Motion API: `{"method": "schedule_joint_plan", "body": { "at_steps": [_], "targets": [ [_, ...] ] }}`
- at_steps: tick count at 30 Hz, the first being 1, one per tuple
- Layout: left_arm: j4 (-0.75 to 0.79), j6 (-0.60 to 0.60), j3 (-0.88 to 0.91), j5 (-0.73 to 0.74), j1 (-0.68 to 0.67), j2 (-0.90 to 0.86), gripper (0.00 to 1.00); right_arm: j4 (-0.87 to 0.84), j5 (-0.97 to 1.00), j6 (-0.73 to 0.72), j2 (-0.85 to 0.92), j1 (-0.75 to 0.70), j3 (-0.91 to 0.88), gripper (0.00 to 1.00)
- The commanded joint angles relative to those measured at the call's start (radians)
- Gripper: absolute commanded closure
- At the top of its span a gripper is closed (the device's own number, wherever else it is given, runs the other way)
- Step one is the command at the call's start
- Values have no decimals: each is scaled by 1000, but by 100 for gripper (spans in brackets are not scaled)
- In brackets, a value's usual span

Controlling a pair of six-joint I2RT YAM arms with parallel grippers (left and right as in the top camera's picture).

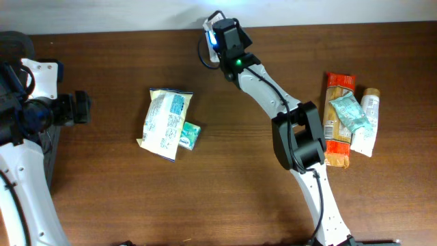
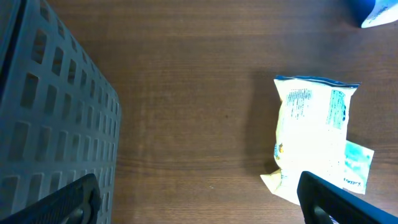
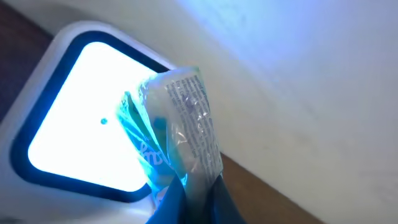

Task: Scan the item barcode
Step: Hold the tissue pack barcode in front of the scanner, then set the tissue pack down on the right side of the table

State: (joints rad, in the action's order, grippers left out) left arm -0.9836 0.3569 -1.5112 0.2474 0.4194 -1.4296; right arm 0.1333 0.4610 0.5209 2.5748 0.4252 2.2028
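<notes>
- A dark brown wood-grain table point(image 1: 225, 205) fills nearly the whole overhead view.
- A plain white wall point(image 1: 102, 12) runs along the table's far edge (brightest near the middle, where pale light falls).
- A grey plastic lattice crate point(image 2: 56, 124) shows at the left of the left wrist view.

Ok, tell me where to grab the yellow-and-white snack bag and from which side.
Probably the long edge facing the left arm, coming in from that side. The snack bag lies flat, and its opposite side lies against a small teal packet, so the near edge is free. The open left gripper faces it.
</notes>
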Motion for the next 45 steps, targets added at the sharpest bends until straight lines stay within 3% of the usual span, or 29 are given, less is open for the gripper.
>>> {"method": "schedule_joint_plan", "body": {
  "at_steps": [1, 10, 13, 19, 25, 29, 34, 38, 45],
  "targets": [
    [2, 15, -11, 11, 3, 5, 1, -71, -13, 79, 5, 16, 8, 96],
    [2, 15, -11, 11, 3, 5, 1, -27, -13, 95, -82, 86, 8, 96],
    [2, 15, -11, 11, 3, 5, 1, 160, -25, -51, -205, 102, 8, 96],
    [2, 15, -11, 11, 3, 5, 1, 745, -264, -576, -489, 81, 8, 96],
    [2, 15, -11, 11, 3, 5, 1, 1176, -270, -726, -611, -5, 8, 96],
    [2, 15, -11, 11, 3, 5, 1, 1404, -270, -827, -566, -177, 4, 96],
    [2, 15, -11, 11, 3, 5, 1, 1419, -272, -924, -518, -371, -119, 96],
    [2, 15, -11, 11, 3, 5, 1, 1337, -312, -923, -508, -473, -268, 96],
    [2, 15, -11, 11, 3, 5, 1, 1199, -311, -922, -507, -558, -438, 96]
  ]
}}
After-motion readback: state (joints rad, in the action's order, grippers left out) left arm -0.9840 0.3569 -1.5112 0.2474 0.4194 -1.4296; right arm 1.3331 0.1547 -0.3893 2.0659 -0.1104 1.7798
